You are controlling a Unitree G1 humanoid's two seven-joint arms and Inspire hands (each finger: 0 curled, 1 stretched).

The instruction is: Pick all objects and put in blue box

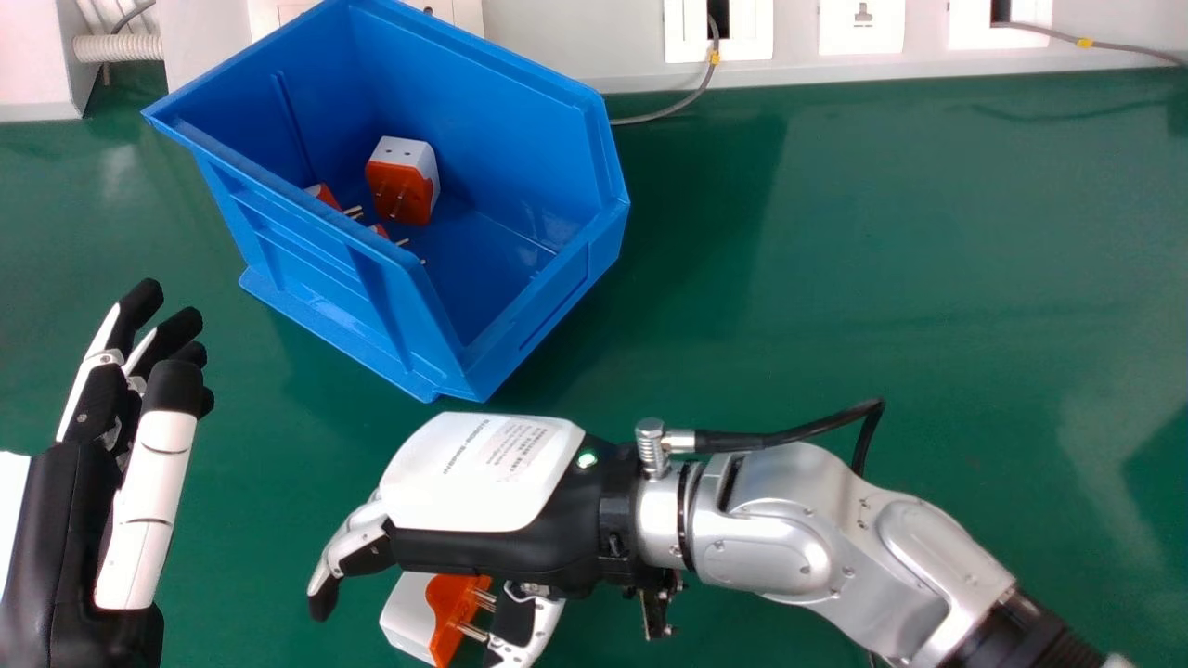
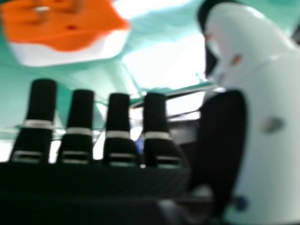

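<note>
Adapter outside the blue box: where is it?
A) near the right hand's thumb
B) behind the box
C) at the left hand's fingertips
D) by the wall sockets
A: the head view shows the adapter with its prongs toward the thumb of the right hand.

The green table (image 1: 928, 278) is backed by a pale wall panel (image 1: 575, 37), in which white sockets (image 1: 861, 26) are set. Grey cables (image 1: 664, 113) are laid along it, and soft light is reflected off the glossy tabletop.
</note>
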